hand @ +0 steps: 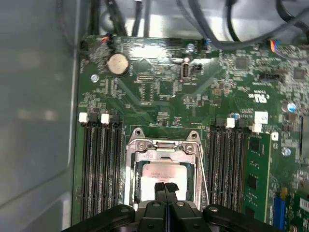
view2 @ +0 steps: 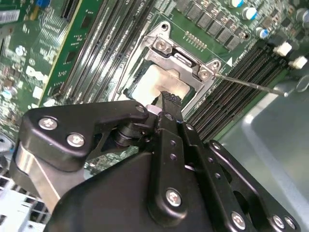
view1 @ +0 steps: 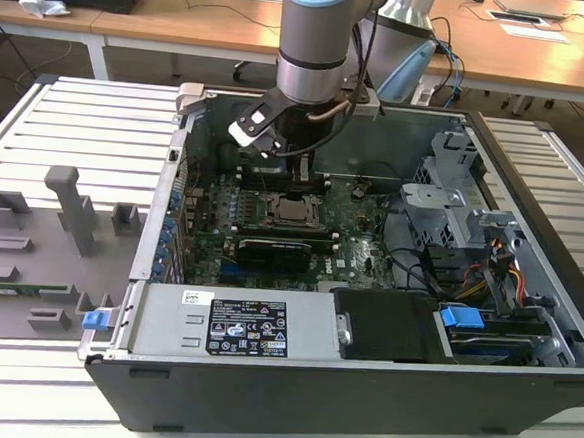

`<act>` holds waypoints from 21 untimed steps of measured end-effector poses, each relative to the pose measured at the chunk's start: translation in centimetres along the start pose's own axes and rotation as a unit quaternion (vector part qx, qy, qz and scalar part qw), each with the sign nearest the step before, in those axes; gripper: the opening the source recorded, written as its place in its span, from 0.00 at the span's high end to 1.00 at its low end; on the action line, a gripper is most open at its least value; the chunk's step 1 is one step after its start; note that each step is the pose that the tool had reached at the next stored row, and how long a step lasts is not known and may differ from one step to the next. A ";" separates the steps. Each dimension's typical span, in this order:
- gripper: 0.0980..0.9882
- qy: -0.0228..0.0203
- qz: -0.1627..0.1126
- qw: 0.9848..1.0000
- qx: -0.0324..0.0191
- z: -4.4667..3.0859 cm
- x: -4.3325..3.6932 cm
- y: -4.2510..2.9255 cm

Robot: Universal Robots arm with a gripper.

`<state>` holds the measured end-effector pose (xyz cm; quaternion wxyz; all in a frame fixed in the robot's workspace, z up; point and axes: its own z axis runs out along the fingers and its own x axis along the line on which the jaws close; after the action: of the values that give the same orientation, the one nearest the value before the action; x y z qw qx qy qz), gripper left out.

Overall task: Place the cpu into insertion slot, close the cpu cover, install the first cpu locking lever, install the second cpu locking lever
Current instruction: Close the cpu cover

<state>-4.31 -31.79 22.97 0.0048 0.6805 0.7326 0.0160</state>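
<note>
In the exterior view my gripper (view1: 296, 184) hangs inside the open computer case, just above the insertion slot (view1: 293, 211) on the green motherboard. The cpu (hand: 159, 170) lies in the slot, its pale top face showing through the window of the cpu cover (hand: 161, 145), which lies flat over it. My fingertips (hand: 165, 189) are pressed together, nothing between them, over the cpu's near edge; contact cannot be judged. In the second wrist view my gripper (view2: 169, 99) stands over the cpu (view2: 155, 82) and cover (view2: 181, 60). A thin wire locking lever (view2: 246, 83) sticks out sideways from the socket.
Long black memory slots (hand: 99, 164) flank the socket on both sides. The case's grey wall (hand: 38, 96) rises close beside the board. Cables (view1: 419, 263) and a drive cage (view1: 453, 205) fill the exterior view's right. A grey fixture tray (view1: 39, 251) sits outside the case.
</note>
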 end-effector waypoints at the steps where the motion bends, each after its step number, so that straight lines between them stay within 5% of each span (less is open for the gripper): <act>1: 0.99 0.000 -0.017 1.000 0.000 0.00 0.00 0.00; 5: 0.99 0.001 -0.075 0.997 0.001 0.00 0.00 0.00; 8: 0.99 0.003 -0.129 0.992 0.002 0.01 0.00 0.00; 13: 0.99 0.004 -0.180 0.984 0.003 0.01 0.00 0.00; 18: 0.99 0.005 -0.228 0.974 0.003 0.01 0.00 0.00; 21: 0.99 0.006 -0.260 0.965 0.004 0.01 0.00 0.00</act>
<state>-4.31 -31.79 22.95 0.0015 0.4661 0.8846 0.0158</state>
